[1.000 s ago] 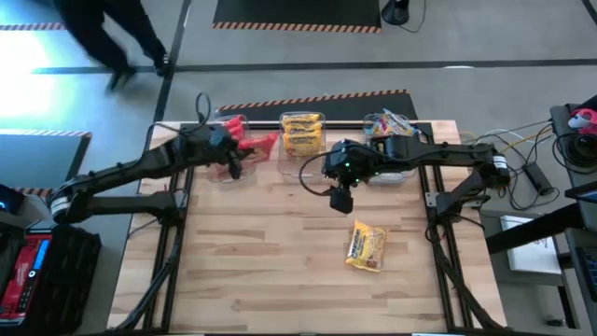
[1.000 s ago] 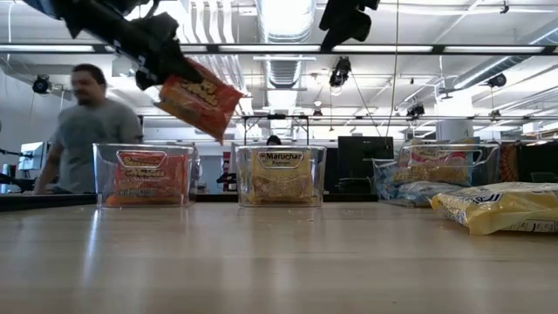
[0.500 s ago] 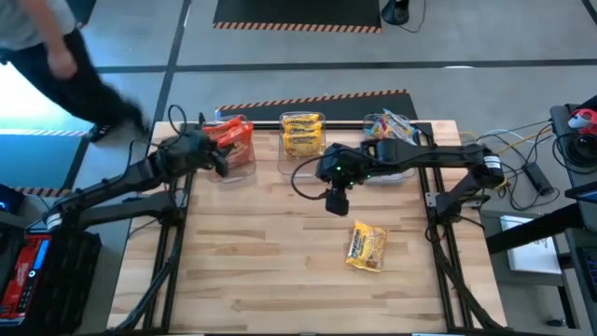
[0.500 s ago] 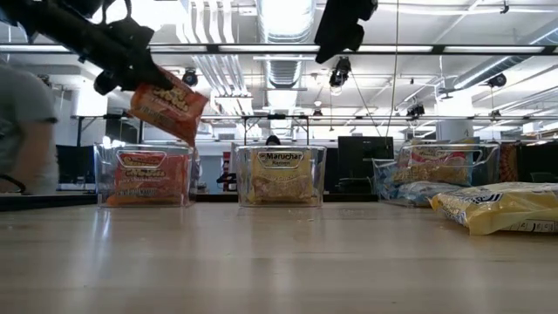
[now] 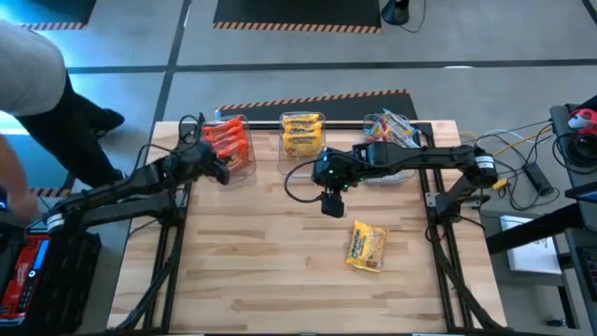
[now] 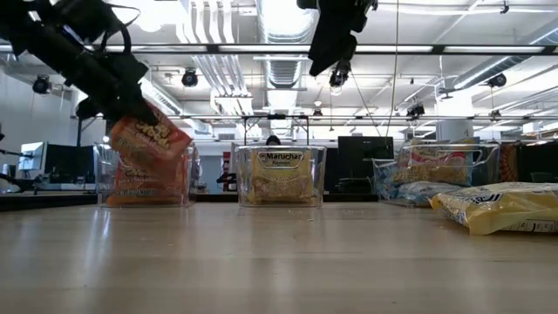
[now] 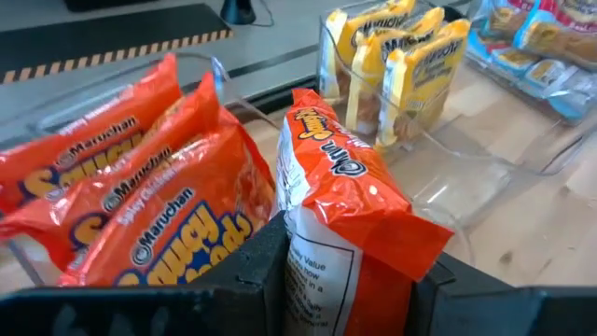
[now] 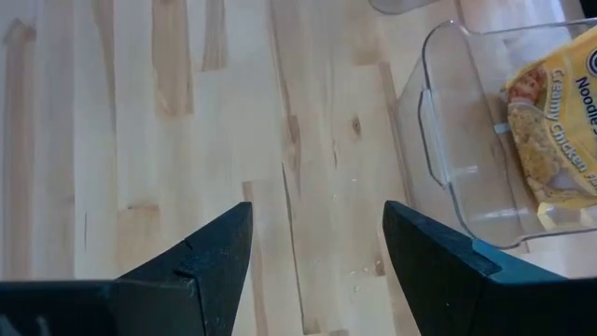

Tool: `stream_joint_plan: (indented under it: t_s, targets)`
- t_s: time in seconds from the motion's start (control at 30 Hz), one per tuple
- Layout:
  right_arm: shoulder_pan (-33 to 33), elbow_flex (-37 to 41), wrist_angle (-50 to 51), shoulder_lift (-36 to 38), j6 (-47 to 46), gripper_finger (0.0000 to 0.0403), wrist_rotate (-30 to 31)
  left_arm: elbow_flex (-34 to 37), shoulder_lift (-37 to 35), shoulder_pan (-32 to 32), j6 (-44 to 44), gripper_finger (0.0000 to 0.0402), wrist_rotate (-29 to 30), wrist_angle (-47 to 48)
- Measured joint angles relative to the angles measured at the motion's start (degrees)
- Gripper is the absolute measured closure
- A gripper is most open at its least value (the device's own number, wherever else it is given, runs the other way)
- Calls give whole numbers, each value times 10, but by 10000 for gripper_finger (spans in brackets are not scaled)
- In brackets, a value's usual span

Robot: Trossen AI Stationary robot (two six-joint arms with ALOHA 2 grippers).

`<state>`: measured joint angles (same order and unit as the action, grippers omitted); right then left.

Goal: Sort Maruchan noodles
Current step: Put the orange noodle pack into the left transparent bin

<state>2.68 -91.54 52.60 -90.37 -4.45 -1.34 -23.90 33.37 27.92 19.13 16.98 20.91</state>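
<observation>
Three clear bins (image 5: 302, 131) are counted on the counter (image 5: 270, 271). In the left wrist view, three red packets (image 7: 140, 196) are seen standing in the bin just ahead of the left fingers (image 7: 264, 271), and a fourth red packet (image 7: 345, 201) is clamped between those fingers. Three yellow packets (image 7: 410, 56) are counted in the bin beyond. One yellow packet (image 5: 366, 246) lies alone, near the open right fingers (image 8: 210, 257). The multicoloured packets (image 5: 392, 126) in the third bin cannot be counted. Two arms are seen.
</observation>
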Motion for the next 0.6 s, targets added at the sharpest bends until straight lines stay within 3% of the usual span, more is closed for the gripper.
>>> stream_joint_plan:
  t_s: [0.27, 0.4, 0.6]
  targets:
    - [1, 0, -11, -3, 5, 174, 0, 57, 2, 0, 12, 288, 0, -89]
    - [0, 1, -11, -3, 0, 174, -1, 69, 9, 0, 24, 276, 5, -88]
    - [1, 1, -11, -3, 0, 174, -1, 73, 30, 0, 44, 249, 57, -65]
